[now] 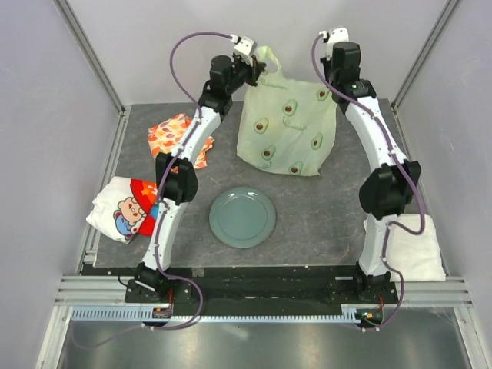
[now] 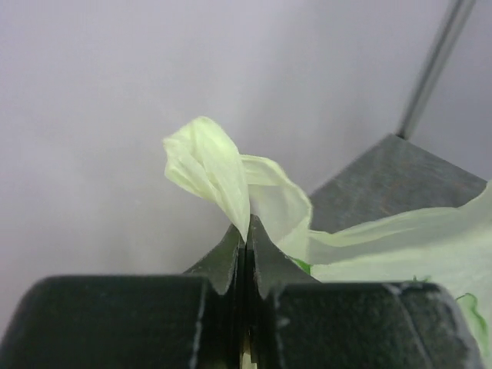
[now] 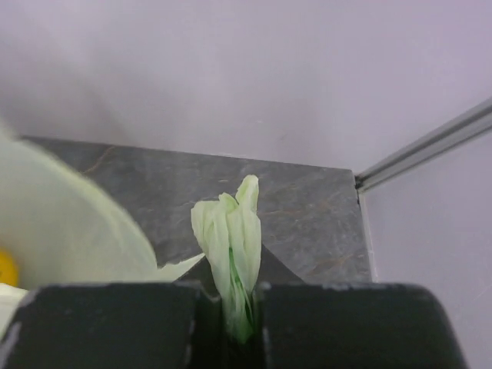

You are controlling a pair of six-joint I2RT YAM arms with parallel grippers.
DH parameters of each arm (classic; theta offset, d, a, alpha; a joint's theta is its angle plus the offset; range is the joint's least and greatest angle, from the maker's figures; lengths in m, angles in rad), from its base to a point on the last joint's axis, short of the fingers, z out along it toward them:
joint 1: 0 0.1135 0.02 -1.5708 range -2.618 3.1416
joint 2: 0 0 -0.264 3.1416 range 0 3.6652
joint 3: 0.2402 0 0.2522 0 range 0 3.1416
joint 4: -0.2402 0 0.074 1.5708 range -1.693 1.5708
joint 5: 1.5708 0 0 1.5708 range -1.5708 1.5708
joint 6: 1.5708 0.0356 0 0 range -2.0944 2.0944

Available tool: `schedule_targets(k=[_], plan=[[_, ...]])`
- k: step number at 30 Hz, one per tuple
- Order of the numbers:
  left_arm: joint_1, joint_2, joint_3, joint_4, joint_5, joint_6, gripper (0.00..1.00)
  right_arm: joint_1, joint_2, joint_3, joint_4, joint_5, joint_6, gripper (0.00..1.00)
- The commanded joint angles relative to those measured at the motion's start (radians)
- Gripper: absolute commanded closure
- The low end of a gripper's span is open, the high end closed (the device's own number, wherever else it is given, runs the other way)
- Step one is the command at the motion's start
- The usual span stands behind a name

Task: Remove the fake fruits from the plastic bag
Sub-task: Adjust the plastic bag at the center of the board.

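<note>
The pale green plastic bag, printed with avocados, hangs stretched between my two grippers at the back of the table. My left gripper is shut on the bag's left handle loop, which bunches out above the closed tips of the left gripper. My right gripper is shut on the right handle, a twisted green strip pinched at the right gripper. The fake fruits are hidden inside the bag. Only a small yellow-orange patch shows behind the bag's film.
A grey-green plate lies in the middle, in front of the bag. An orange leaf-patterned cloth and a folded cartoon-print cloth are at the left. A white folded towel lies at the right front.
</note>
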Motion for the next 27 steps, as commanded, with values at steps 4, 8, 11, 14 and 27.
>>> schedule_targets(k=[4,8,11,14,27], plan=[[-0.015,-0.132,0.079,0.146,-0.031,0.194,0.98,-0.027,0.092,0.270,0.113,0.051,0.015,1.00],[-0.001,-0.310,-0.067,0.039,0.105,0.205,0.98,-0.026,-0.104,-0.015,0.188,-0.029,0.032,1.00],[0.003,-0.584,-0.451,-0.001,0.200,0.229,0.98,-0.027,-0.238,-0.176,0.196,-0.114,0.004,1.00],[0.002,-0.816,-0.815,0.020,0.232,0.234,0.98,-0.024,-0.380,-0.374,0.226,-0.162,-0.021,1.00],[-0.010,-1.116,-1.375,-0.220,0.246,0.031,0.63,-0.014,-0.735,-0.958,-0.192,-0.392,0.087,0.36]])
